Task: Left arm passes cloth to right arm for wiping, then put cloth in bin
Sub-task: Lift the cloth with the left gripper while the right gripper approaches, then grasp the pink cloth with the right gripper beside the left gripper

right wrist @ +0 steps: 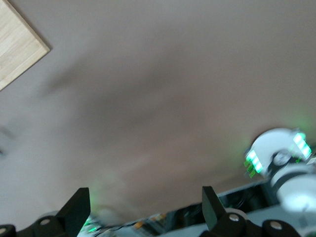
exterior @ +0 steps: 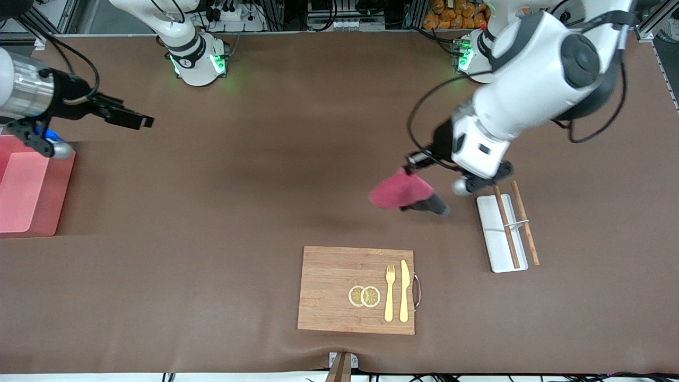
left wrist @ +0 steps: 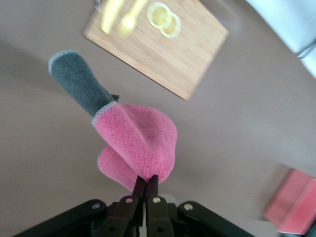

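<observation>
Crimson-pink and grey soft cloth (left wrist: 133, 133) hangs pinched in my left hand (left wrist: 146, 183) above the brown tabletop (exterior: 265, 185); right hand (right wrist: 145, 207) waits spread wide, beside the salmon-pink plastic bin (exterior: 29, 193).

I'm working in a robotics lab: two white arms (exterior: 530, 79) (exterior: 180, 37) bolted to a brown-covered table (exterior: 265, 159), green base lights (exterior: 217, 63), aluminium framing (exterior: 650, 24) and bundled cables (exterior: 339, 16) along the edge by the bases, staged props on a wooden board (exterior: 334, 286).

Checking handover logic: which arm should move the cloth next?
Left. Its gripper is shut on the cloth, up in the air beside the white tray. The right gripper waits open near the bin.
</observation>
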`<state>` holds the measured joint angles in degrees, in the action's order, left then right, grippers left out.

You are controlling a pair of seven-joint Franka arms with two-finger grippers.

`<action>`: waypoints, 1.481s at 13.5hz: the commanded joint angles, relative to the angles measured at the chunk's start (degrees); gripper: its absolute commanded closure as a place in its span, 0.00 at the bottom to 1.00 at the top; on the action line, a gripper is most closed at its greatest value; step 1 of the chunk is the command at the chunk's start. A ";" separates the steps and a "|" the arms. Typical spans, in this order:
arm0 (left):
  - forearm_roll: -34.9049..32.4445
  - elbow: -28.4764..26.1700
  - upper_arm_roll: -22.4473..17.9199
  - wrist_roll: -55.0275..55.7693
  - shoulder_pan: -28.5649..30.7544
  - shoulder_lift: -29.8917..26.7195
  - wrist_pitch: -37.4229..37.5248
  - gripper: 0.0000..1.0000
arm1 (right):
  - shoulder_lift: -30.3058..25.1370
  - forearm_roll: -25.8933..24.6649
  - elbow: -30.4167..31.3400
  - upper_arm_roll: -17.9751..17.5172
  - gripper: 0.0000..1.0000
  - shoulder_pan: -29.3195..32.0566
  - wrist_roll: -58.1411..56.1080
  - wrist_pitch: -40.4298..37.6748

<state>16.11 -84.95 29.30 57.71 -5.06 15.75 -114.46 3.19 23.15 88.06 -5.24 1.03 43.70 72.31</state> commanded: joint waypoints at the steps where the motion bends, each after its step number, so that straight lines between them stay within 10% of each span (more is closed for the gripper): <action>1: 0.94 3.74 -0.04 13.60 -7.48 3.23 -8.37 1.00 | 1.91 6.71 0.01 0.06 0.00 -3.99 13.90 0.63; 6: 0.16 5.22 -0.74 34.10 -19.88 9.55 -28.77 1.00 | 6.47 10.07 1.49 0.06 0.00 -15.08 27.92 13.36; 20: 0.07 6.02 -1.53 37.38 -21.66 10.36 -29.68 1.00 | 8.85 10.16 2.65 0.32 0.00 -12.38 26.88 23.84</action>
<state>16.14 -80.10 28.09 94.08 -26.15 25.79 -144.44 12.81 32.13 91.97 -4.45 -14.39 71.02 96.46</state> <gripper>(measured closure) 0.965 0.000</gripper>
